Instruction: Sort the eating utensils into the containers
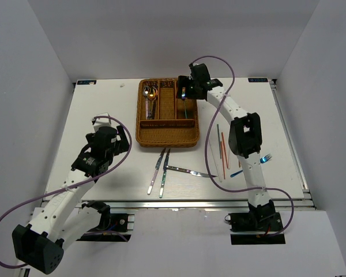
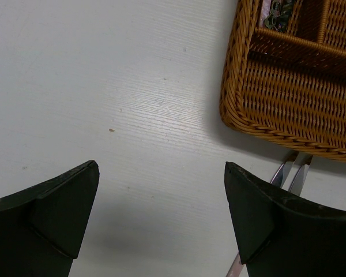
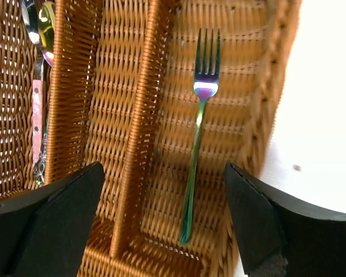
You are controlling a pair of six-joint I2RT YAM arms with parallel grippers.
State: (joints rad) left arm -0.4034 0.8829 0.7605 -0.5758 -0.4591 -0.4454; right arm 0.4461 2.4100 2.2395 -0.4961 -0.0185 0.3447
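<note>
1. Hovering with right gripper (image 3: pixel 162 170) spread wide, empty, over fork (image 3: pixel 199 133) lying flat in wicker tray (image 3: pixel 144 115), right slot.
2. Waiting with left gripper (image 2: pixel 161 167) wide open, empty, near tray corner.
3. Likely light, stiff, slick: best pinching knives (image 1: pixel 163 173) on table (image 1: pixel 104 115) mid-handle.

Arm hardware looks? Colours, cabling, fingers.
Left arm and right arm: white links, black joint housings. A purple cable loops along each. Left gripper and right gripper: black, with broad wedge-shaped fingers.
</note>
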